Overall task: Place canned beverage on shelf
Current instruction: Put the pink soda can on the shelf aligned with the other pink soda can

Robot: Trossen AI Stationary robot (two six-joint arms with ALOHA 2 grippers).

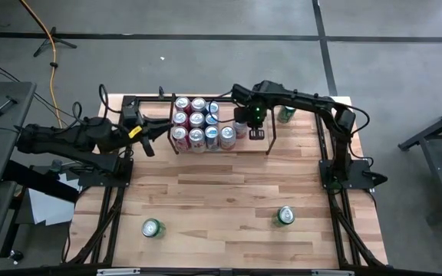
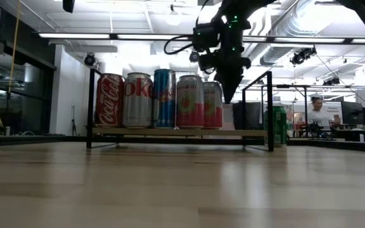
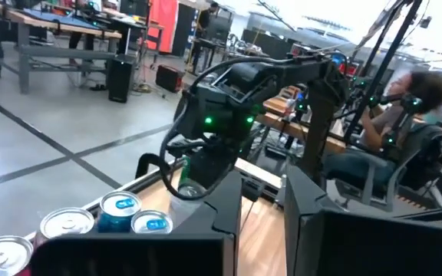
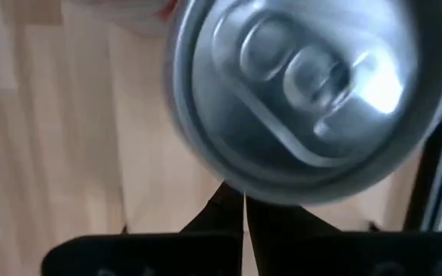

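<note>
The shelf [image 2: 182,132], a low black-rod rack on a light wood base, stands at the table's far middle and holds several upright cans [image 1: 196,126]. My right gripper [image 2: 227,96] is shut and points down just right of the row's rightmost can [image 2: 212,104], its tips below the can's rim. That can's silver top [image 4: 305,92] fills the right wrist view. My left gripper [image 1: 147,139] is nearly shut and empty at the shelf's left end, pointing toward the shelf. Its wrist view shows can tops [image 3: 121,208] and my right arm [image 3: 229,92]. My right gripper's shut fingers [image 4: 232,211] come from above, pointing down, beside the right side wall of the shelf's rightmost can, which stands upright on the wood base. The can's rim hides the fingertips, and I cannot tell whether they touch it.
Two green cans stand on the table's near part, one at the left [image 1: 153,228] and one at the right [image 1: 285,215]. Another green can [image 1: 286,115] stands beyond the shelf's right end. A person [image 2: 322,114] sits in the room behind the table.
</note>
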